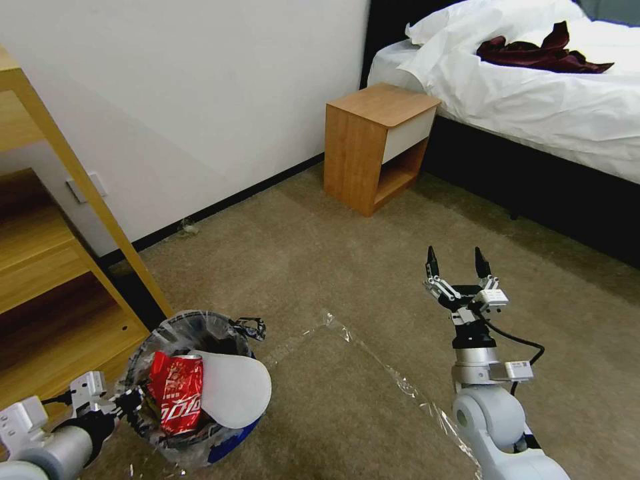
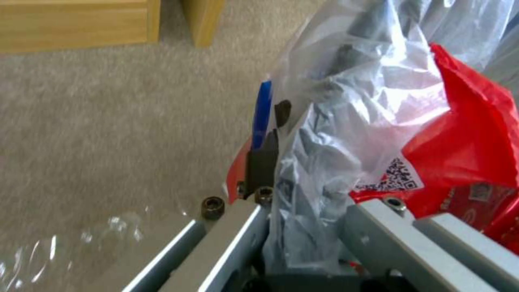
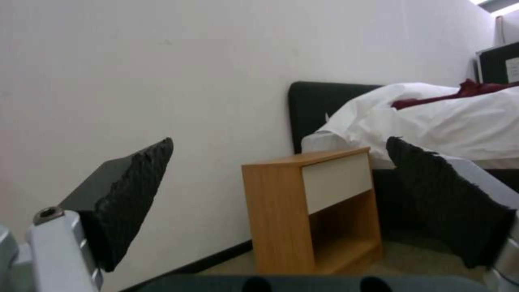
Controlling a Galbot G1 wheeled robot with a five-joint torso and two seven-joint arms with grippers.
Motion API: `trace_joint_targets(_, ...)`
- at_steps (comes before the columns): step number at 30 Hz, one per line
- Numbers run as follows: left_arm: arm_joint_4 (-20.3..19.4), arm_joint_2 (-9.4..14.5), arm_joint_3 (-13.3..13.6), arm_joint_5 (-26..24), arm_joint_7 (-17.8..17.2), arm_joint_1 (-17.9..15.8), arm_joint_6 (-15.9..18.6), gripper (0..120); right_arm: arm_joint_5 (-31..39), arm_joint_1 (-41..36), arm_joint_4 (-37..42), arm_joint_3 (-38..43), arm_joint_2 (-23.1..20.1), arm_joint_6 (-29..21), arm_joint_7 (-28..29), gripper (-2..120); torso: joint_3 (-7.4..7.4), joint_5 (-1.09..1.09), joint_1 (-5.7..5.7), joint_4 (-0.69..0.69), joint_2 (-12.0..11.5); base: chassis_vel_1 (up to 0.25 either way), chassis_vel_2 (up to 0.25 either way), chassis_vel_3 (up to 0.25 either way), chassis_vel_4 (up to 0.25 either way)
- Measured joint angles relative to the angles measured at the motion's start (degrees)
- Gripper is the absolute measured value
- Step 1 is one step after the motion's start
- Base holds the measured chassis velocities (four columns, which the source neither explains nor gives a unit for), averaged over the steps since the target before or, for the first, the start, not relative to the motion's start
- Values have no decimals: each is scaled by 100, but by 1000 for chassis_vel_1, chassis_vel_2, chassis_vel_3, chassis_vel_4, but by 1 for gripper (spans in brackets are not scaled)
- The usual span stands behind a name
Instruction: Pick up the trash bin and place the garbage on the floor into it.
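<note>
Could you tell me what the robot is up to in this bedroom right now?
It is tidying litter. The left gripper is clamped on the rim of the trash bin, pinching the rim and its plastic liner. Inside lie a crushed red can and a white insole. The right gripper hovers above the carpet, jaws open and empty, pointing toward the nightstand.
</note>
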Motion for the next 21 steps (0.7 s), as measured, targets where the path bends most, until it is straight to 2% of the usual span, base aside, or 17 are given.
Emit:
trace_joint_targets(12,72,-6,26,16,8,-54,-31,1,31,49,-51,-37,8,73,-3,100,2,1,1,0,-1,-163,171,168,-169)
trace_joint_targets(21,98,6,33,16,9,-74,-32,1,8,112,-140,-65,7,155,-32,100,-1,0,0,0,-1,-9,19,5,-15)
